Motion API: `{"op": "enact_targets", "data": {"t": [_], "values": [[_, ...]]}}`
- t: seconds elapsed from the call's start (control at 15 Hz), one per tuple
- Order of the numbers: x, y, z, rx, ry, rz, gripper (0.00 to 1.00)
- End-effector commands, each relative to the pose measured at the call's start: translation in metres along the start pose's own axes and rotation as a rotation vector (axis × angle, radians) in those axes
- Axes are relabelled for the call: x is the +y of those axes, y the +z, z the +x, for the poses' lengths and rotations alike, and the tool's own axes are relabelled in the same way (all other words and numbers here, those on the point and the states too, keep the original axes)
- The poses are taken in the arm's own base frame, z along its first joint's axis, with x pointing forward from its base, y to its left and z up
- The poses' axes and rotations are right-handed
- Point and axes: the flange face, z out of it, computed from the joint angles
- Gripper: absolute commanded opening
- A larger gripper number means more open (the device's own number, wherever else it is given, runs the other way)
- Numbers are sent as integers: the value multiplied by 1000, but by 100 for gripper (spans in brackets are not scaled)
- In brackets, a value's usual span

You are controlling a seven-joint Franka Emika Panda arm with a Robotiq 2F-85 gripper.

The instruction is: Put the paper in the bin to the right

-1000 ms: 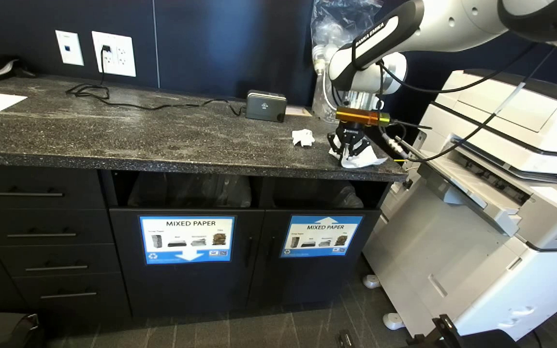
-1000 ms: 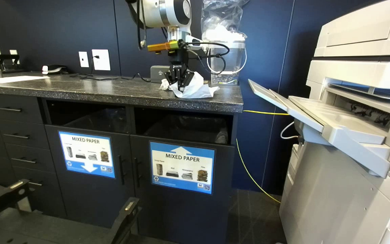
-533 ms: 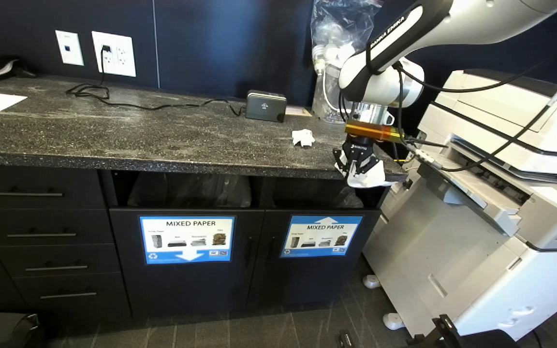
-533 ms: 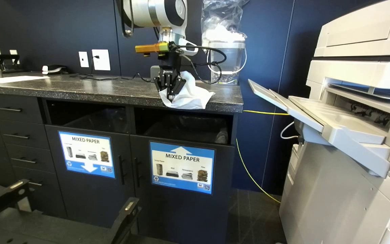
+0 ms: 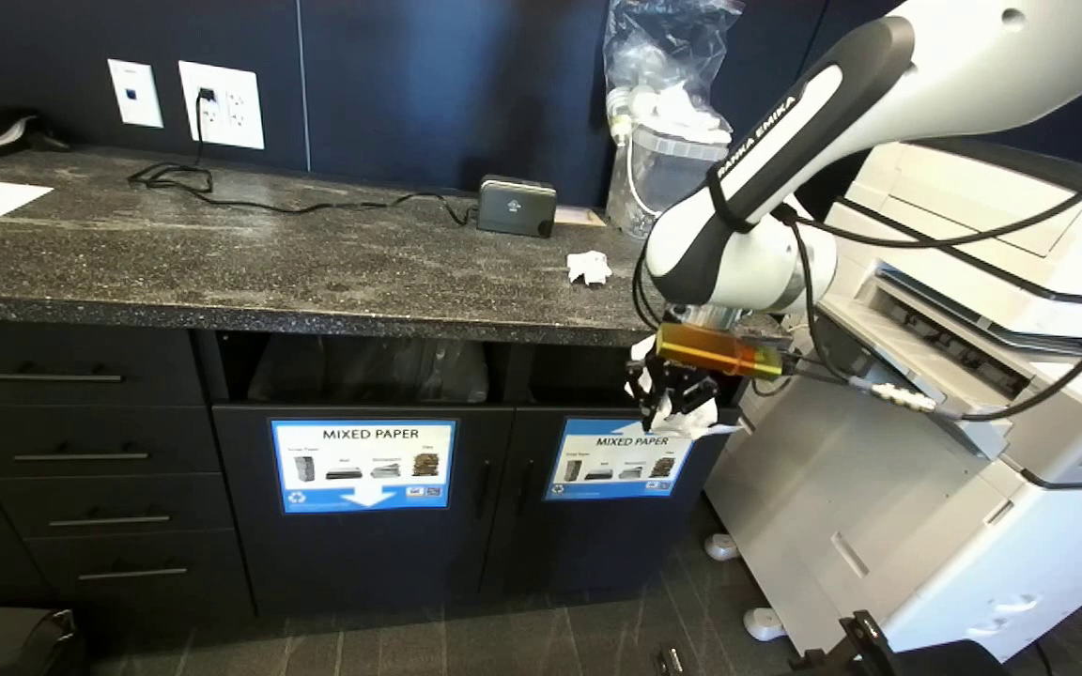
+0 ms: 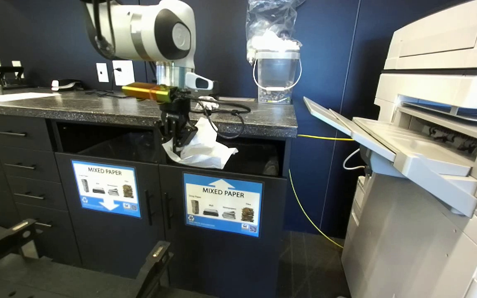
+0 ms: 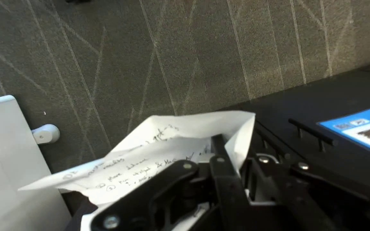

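Both paper (image 6: 203, 155) and arm (image 6: 151, 35) have come lower and nearer since half a second ago, when the sheet overlapped the near edge of the counter (image 5: 391, 263). It now hangs outside the right bin (image 6: 226, 260), in front of its wide slot, and in an exterior view it covers part of that bin's label (image 5: 616, 467). At the right end of that slot some liner (image 6: 271, 165) shows, and the left bin (image 5: 363, 563) has clear plastic (image 5: 452, 371) in it; how full either is, I can't tell. On the counter's far side, to the right, stands a clear pail (image 6: 278, 72) with white things (image 6: 271, 42) heaped at its top and bits (image 6: 273, 97) too small to name at its bottom. Both exterior views give the paper as plain white; the wrist view shows handwriting (image 7: 141, 171) on it, with carpet (image 7: 140, 64) below. The jaws are closed, pinching the sheet between their tips. Farther back on the counter lies a crumpled white wad (image 5: 588, 268).
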Motion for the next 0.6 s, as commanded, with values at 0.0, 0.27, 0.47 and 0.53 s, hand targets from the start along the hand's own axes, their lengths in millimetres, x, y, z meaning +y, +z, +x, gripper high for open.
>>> {"op": "enact_targets", "data": {"t": [0.0, 0.27, 0.47, 0.53], "values": [[-13, 21, -80, 80, -116, 19, 13], [-25, 50, -152, 185, -184, 39, 12], [-21, 68, -146, 343, -236, 4, 13], [-16, 67, -148, 398, -235, -2, 12]]}}
